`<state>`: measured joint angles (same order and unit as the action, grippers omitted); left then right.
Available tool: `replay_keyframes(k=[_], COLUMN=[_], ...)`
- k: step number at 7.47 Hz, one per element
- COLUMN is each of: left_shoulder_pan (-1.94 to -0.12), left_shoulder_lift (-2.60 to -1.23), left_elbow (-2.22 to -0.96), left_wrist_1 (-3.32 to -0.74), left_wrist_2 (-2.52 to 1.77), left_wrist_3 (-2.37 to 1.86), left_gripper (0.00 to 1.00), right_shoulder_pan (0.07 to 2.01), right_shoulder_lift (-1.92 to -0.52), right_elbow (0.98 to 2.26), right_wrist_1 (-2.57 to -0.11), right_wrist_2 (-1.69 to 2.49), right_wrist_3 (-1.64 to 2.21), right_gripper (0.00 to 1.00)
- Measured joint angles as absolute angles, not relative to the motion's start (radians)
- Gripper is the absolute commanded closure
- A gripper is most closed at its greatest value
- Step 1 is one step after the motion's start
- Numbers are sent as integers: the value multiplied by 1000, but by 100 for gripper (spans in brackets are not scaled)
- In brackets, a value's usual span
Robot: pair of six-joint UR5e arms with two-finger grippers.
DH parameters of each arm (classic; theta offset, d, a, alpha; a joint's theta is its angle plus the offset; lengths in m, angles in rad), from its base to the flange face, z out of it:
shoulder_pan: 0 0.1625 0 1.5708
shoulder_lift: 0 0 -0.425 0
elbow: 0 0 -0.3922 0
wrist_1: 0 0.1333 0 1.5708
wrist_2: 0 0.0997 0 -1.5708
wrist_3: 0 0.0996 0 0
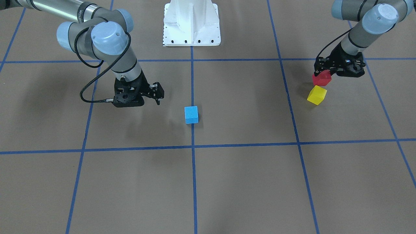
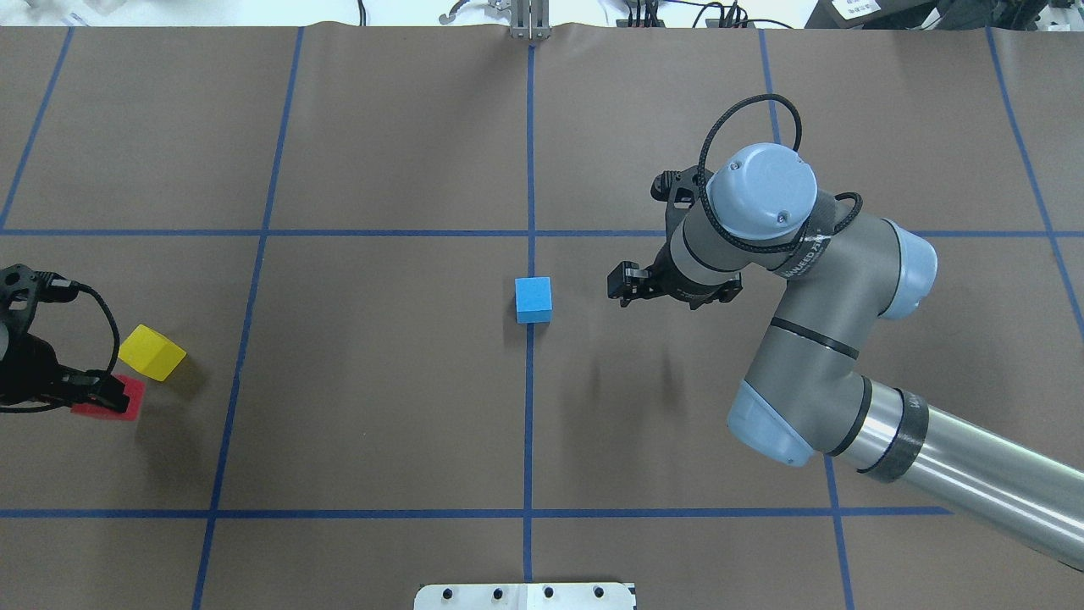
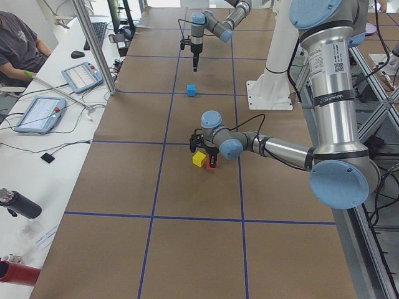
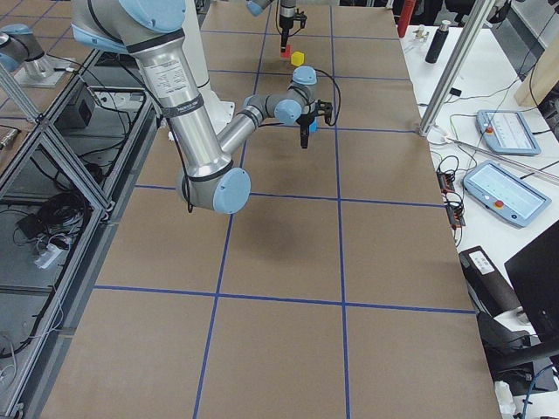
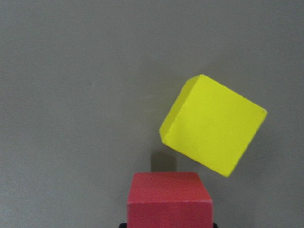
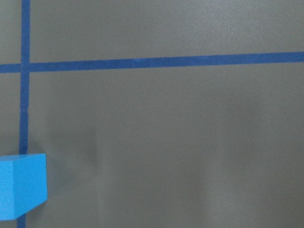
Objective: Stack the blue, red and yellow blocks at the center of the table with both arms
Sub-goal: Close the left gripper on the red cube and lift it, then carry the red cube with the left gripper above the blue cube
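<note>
Blue block (image 1: 191, 114) is sitting on the middle tape line at the center of the table (image 1: 247, 182). The right gripper (image 1: 157, 94) is hovering just beside it, fingers spread apart. Well off toward the robot's left, the left gripper (image 1: 323, 72) is clamping the red block (image 1: 321, 79) by its sides. The yellow block (image 1: 317, 95) is lying just beside the red one, turned at an angle.

left claw (image 1: 322, 73) — clamped on red block (image 1: 322, 80) | right claw (image 1: 157, 94) — open, low
</note>
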<state>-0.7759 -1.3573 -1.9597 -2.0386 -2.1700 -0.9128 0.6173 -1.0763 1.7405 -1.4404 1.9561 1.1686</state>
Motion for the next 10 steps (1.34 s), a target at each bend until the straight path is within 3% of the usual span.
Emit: replay_keyframes(k=[3,5,7,10], left_shoulder_pan=[-758,-727,-678,-653], left_shoulder_lift=[-1428,-1707,-2080,-2421], left_elbow=[-2052,-2040,-1883,-1569], left_wrist_1=[-1983,-1745,-1515,-1469], left_wrist_2=[-2175,-2171,-2129,-2081], left_wrist_3=[-1064,-1100,-1101,-1106], left_gripper=[100,100,100,100], right_shoulder_pan=[654,720,829,1008], right_shoulder_lift=[-1160,-1299,-1412,-1515], right_elbow=[1799,1871,1889,1852], right_wrist_1=[-1441,-1442,-1443,-1445], right_wrist_2=[1964,1976,2017,2120], right_wrist_3=[1140,1018,850,596], right_gripper=[0,0,0,0])
